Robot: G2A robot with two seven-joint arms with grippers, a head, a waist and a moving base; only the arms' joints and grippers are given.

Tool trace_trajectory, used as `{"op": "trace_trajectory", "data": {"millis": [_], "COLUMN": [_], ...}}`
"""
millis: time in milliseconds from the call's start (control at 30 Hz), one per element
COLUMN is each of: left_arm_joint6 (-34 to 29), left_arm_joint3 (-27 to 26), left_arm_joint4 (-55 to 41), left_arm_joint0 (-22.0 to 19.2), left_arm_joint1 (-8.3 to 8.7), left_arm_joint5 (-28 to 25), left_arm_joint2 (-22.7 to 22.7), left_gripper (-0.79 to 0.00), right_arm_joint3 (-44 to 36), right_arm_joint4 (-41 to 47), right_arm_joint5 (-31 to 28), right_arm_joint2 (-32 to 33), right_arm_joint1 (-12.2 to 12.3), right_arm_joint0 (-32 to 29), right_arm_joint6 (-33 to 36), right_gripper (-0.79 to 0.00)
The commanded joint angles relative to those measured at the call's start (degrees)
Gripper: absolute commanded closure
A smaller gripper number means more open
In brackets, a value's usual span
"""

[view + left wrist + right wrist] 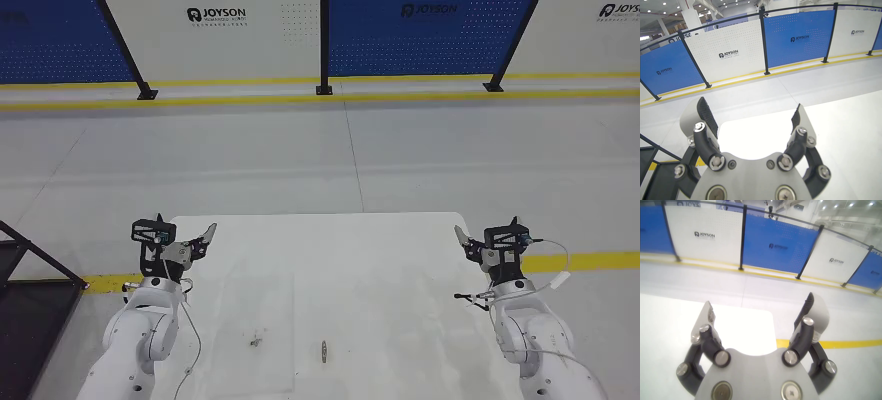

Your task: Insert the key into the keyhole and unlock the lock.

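Two small metal pieces lie on the white table (pixel 400 290) near its front edge. One is a small dark lump (pixel 254 341); the other is a slim upright sliver (pixel 323 350). Which is the key and which the lock I cannot tell. My left gripper (pixel 197 243) (pixel 750 106) hovers open over the table's far left corner with nothing between its fingers. Over the far right corner my right gripper (pixel 476 245) (pixel 759 300) also stands open, holding nothing. Both grippers are far from the two pieces.
A black frame (pixel 30 265) stands beside the table on the left. Beyond the table's far edge lies grey floor with yellow lines, closed off by blue and white fence panels (pixel 320 40).
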Motion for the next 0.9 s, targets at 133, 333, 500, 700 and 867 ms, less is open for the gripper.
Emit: {"op": "trace_trajectory", "data": {"millis": [133,333,500,700,867], "left_arm_joint6": [0.0,-1.7,-1.0,1.1,-2.8], "left_arm_joint3": [0.0,-2.1,-7.2,-13.4,-15.2], "left_arm_joint4": [0.0,0.1,0.4,3.1,4.0], "left_arm_joint0": [0.0,2.1,9.7,21.0,26.6], "left_arm_joint1": [0.00,0.28,0.89,1.61,1.91], "left_arm_joint5": [0.0,-6.8,-16.4,-27.4,-33.6], "left_arm_joint2": [0.0,-0.4,-2.6,-5.4,-3.6], "left_gripper": [-0.785,-0.785,-0.785,-0.785,-0.785], "right_arm_joint3": [0.0,0.0,0.0,0.0,0.0], "right_arm_joint4": [0.0,0.0,0.0,0.0,0.0], "right_arm_joint5": [0.0,0.0,0.0,0.0,0.0], "right_arm_joint2": [0.0,0.0,0.0,0.0,0.0], "right_arm_joint1": [0.0,0.0,0.0,0.0,0.0], "right_arm_joint0": [0.0,0.0,0.0,0.0,0.0], "right_arm_joint6": [0.0,0.0,0.0,0.0,0.0], "right_gripper": [-0.785,-0.785,-0.785,-0.785,-0.785]}}
